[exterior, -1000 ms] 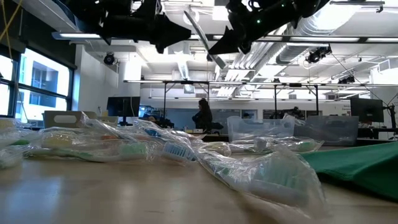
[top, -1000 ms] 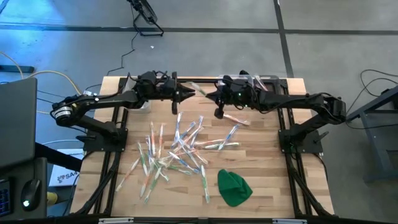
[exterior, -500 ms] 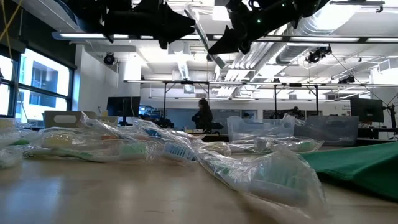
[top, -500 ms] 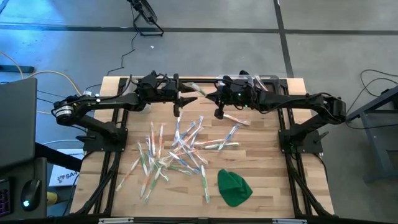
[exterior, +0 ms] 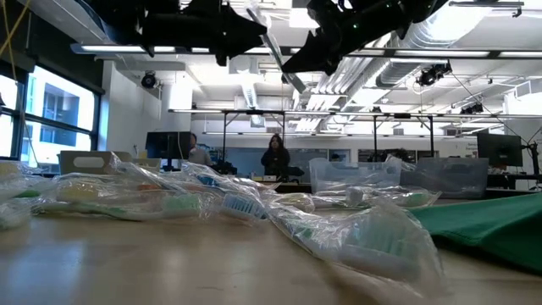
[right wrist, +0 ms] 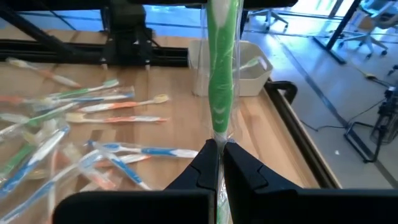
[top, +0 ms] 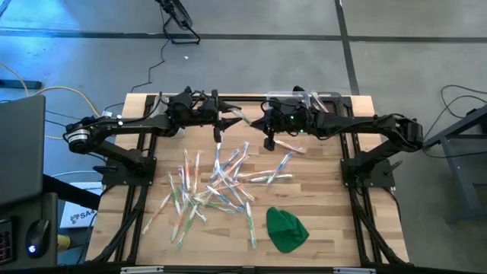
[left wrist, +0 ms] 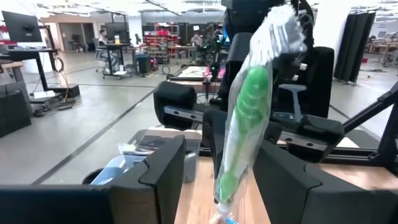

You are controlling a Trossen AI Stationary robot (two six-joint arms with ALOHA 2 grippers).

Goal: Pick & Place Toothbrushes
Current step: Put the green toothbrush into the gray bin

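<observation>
A green toothbrush in a clear wrapper hangs high over the table's far middle, with my right gripper shut on it. My left gripper faces it from the left, open. Its two fingers stand on either side of the toothbrush's free end without touching it. The low view shows the brush slanting up between the two dark grippers. Many more wrapped toothbrushes lie scattered flat on the wooden table. My right gripper pinches one end of the wrapped green toothbrush between its two fingers. The brush runs on from the fingertips roughly in line with the fingers. It is lifted clear of the table and slants upward toward my left gripper.
A clear bin stands at the far edge behind my right arm. Another clear bin sits near my left arm. A green cloth lump lies at the near right. The pile of toothbrushes fills the table's middle, and people stand in the room beyond.
My left gripper has opened at the green toothbrush's end, so its fingers now stand apart around it. The toothbrush has stayed in my right gripper, high over the table.
</observation>
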